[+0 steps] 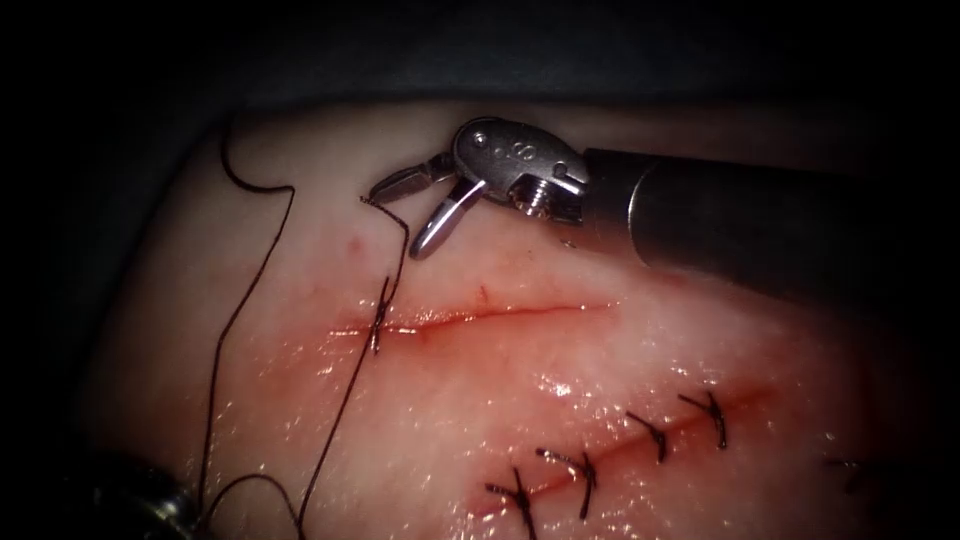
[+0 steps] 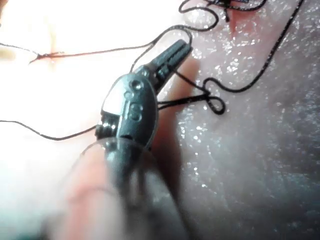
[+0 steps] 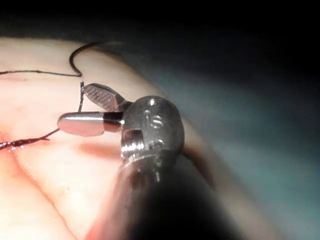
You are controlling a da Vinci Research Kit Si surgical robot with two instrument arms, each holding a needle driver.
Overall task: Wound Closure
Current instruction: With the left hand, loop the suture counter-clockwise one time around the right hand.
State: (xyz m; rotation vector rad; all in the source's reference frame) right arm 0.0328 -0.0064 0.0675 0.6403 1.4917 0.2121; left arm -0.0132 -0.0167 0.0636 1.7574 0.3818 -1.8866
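Your right tool point(image 1: 405, 215) sits jaws apart, gripping nothing, beside the thread point(image 1: 345, 400) rising off the knot at the cut point(image 1: 500, 312), probably to grab it; left tool point(image 2: 172, 57) looks clamped shut.

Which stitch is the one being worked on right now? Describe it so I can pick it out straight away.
On the tissue there are two cuts; take the upper one, which runs below the right claw, whose jaws are open. The stitch crosses that cut's left end. Unlike the four short trimmed stitches on the lower cut, it stands alone and long thread trails from it.
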